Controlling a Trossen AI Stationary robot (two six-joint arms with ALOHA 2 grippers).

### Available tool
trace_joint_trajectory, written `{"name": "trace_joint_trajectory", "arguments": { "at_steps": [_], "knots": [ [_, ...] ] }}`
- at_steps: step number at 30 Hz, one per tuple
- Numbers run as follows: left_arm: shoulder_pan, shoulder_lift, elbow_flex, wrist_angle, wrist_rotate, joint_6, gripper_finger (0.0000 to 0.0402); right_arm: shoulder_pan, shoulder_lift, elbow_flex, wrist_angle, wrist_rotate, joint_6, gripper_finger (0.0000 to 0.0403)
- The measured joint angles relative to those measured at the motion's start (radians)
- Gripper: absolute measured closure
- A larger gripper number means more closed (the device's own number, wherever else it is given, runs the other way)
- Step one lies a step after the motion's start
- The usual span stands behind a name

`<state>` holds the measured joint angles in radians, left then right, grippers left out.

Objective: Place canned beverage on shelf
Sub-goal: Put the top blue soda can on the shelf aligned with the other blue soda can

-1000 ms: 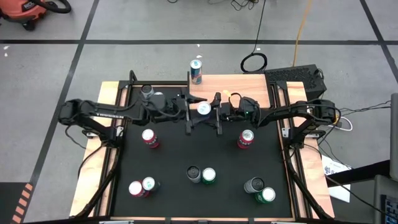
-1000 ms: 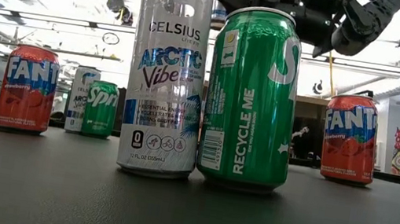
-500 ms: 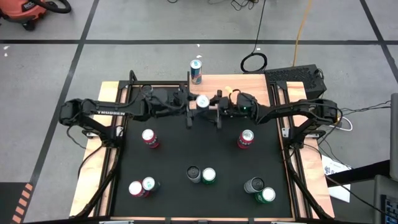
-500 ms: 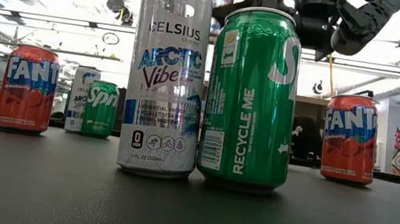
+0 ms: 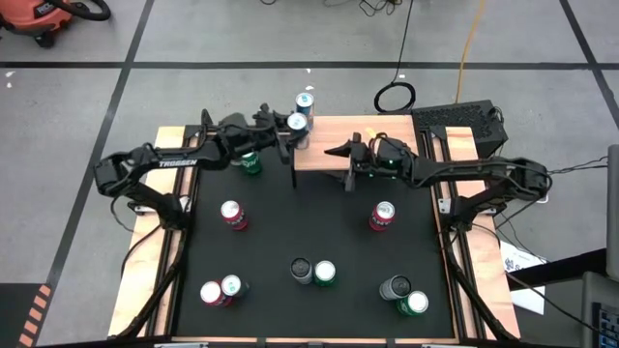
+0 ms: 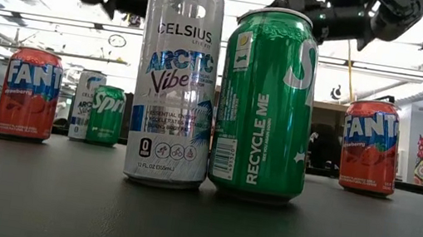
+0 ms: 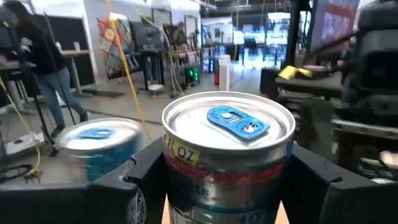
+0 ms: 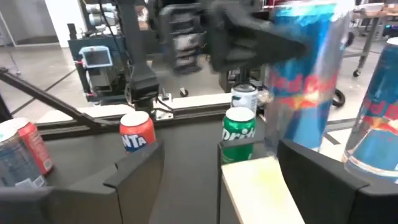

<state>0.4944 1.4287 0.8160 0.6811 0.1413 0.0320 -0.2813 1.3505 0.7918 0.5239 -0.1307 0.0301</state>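
While the left tool (image 5: 287,129) is gripping the slim blue can (image 5: 297,122) between its fingers, you are carrying it over the far left end of the shelf (image 5: 319,155), just beside the can (image 5: 305,101) already standing there. The right tool (image 5: 345,151) is waiting open over the shelf, giving clearance.

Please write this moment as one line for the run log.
left gripper: shut on can, near shelf | right gripper: open, at shelf
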Motion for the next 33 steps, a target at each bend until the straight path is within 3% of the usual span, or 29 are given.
{"name": "trace_joint_trajectory", "arguments": {
  "at_steps": [11, 24, 33],
  "knots": [
    [0.028, 0.124, 0.001, 0.081, 0.026, 0.001, 0.0172, 0.0, -0.001, 0.0, 0.002, 0.029, -0.016, 0.0104],
    [0.06, 0.134, 0.003, 0.097, -0.011, 0.0, 0.0169, -0.002, -0.001, 0.0, -0.003, 0.03, -0.027, 0.0104],
    [0.061, 0.135, 0.001, 0.095, -0.018, 0.011, 0.0106, -0.008, 0.0, 0.0, 0.002, 0.031, -0.025, 0.0104]
  ]
}}
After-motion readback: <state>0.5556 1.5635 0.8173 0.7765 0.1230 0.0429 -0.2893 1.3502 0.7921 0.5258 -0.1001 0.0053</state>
